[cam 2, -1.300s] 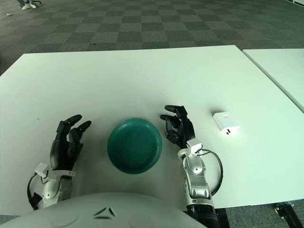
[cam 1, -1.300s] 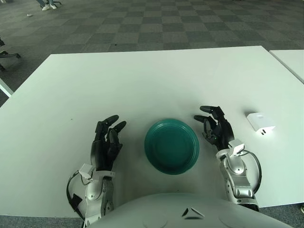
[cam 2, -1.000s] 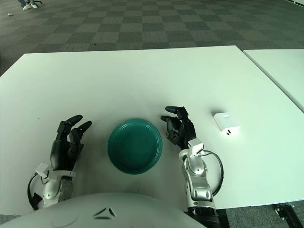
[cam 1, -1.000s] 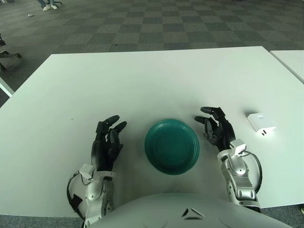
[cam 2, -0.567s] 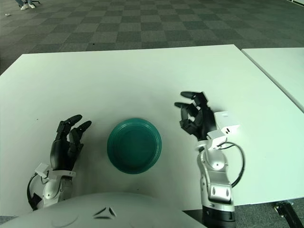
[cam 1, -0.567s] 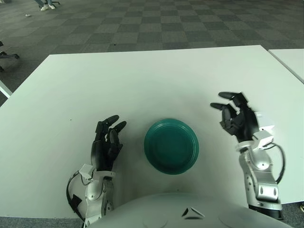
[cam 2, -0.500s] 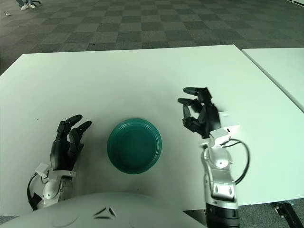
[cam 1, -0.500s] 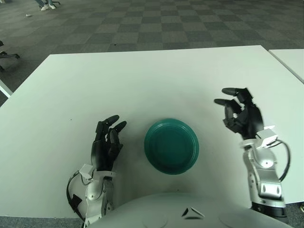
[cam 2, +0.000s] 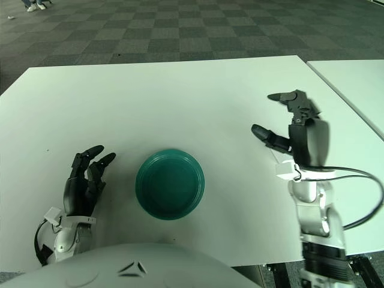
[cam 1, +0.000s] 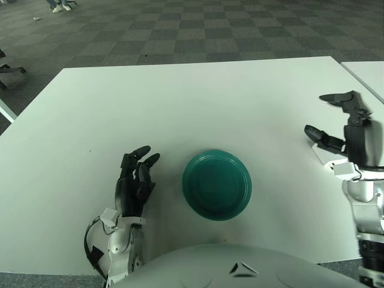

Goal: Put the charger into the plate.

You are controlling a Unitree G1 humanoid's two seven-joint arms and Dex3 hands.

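right robot hand lifted, over charger, fingers spread

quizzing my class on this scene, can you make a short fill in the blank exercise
1. The plate is ____ in colour.
2. The hand raised over the charger is the robot's ____ hand.
3. The left hand rests on the ____.
4. The plate holds ____.

Missing words: green; right; table; nothing
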